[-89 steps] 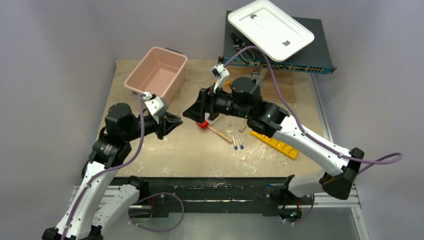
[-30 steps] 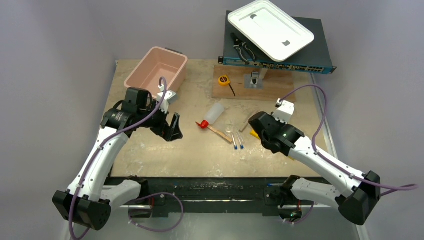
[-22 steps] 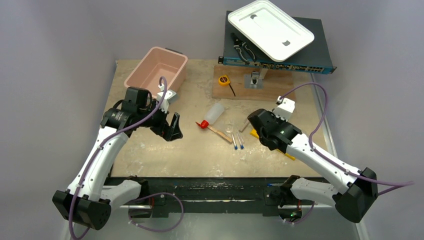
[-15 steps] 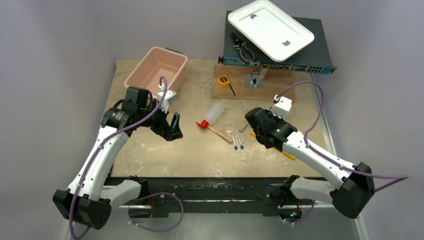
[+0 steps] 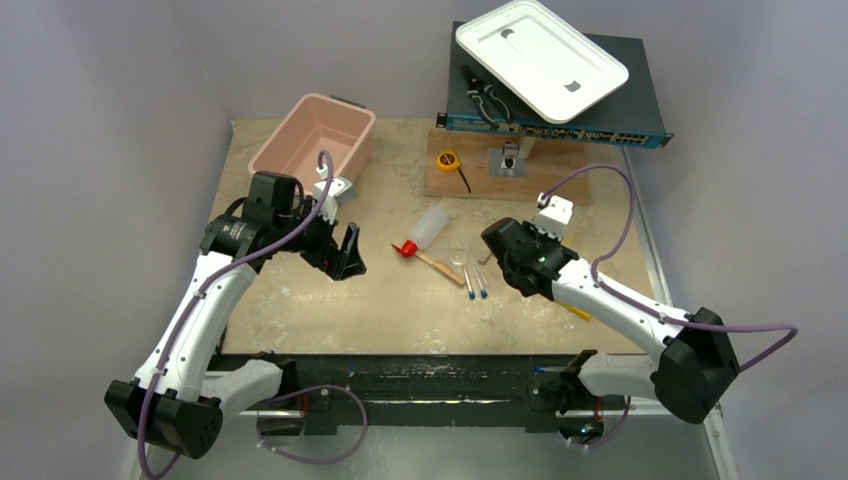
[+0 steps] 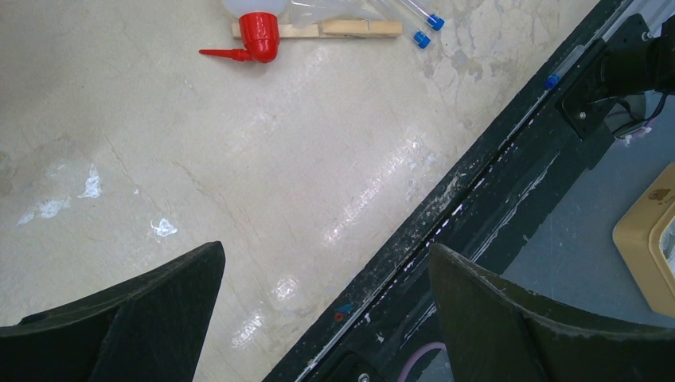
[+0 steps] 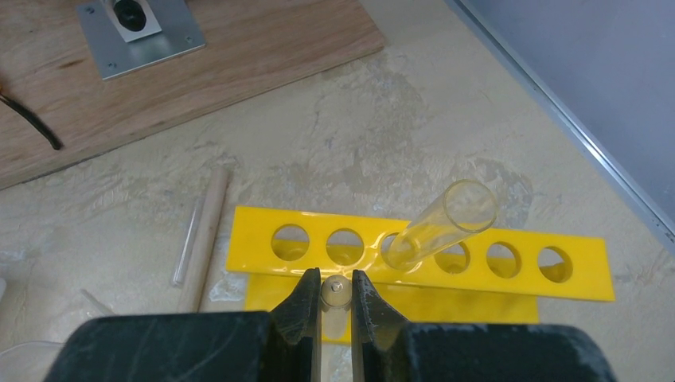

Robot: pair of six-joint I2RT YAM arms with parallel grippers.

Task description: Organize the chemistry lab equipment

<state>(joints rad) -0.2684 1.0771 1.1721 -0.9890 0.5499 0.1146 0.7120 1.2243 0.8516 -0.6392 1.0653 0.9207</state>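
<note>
In the right wrist view my right gripper [image 7: 336, 292] is shut on a clear tube [image 7: 335, 290], just above the near edge of the yellow holed rack [image 7: 263, 264]. Another clear tube [image 7: 446, 223] leans in the rack's third hole. From above, the right arm [image 5: 530, 262] covers most of the rack. The squeeze bottle [image 5: 430, 226] with its red nozzle [image 6: 256, 36] lies at mid table. Beside it lie a wooden stick [image 5: 440, 267] and two blue-tipped tubes [image 5: 476, 281]. My left gripper [image 5: 345, 255] hangs open and empty to the bottle's left.
A pink bin [image 5: 315, 145] stands at the back left. A white tray [image 5: 540, 55] rests on a network switch [image 5: 640, 125], with black-handled pliers [image 5: 487, 97] beside it. A yellow tape measure [image 5: 447, 160] sits on a wooden board [image 5: 545, 180]. Another stick [image 7: 207, 231] lies left of the rack.
The right arm has shifted right and down, over the rack, still holding the tube. The left arm has moved down and opened its jaws.
</note>
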